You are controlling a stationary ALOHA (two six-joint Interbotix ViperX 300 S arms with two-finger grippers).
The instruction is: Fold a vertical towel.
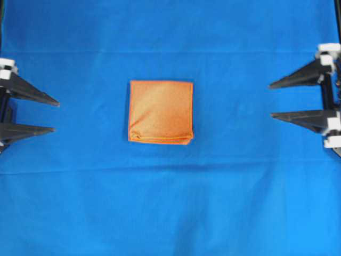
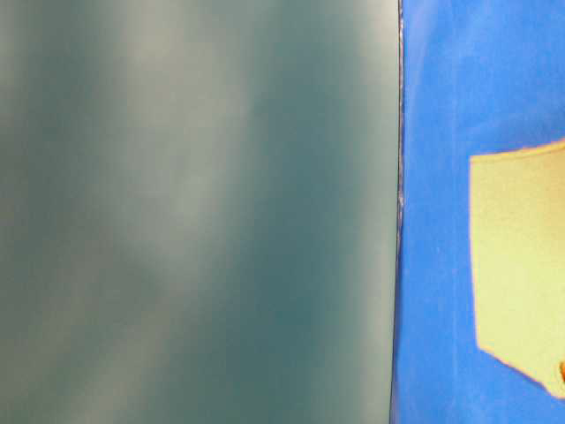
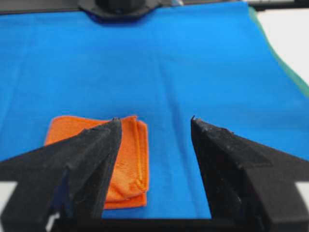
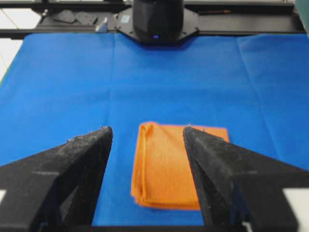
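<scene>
Your towel folded, flat on blue cloth. Left gripper, right gripper: jaws apart, empty, well clear of towel.

The small folded orange microfibre towel lies mid-frame on the large blue tablecloth, between the left gripper and the right gripper at the frame edges.

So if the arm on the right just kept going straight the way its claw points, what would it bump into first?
Most likely the towel. The right gripper, jaws open and empty, points toward the middle of the blue cloth, where the folded towel lies. Its height above the cloth is unclear, so it might pass over.
</scene>
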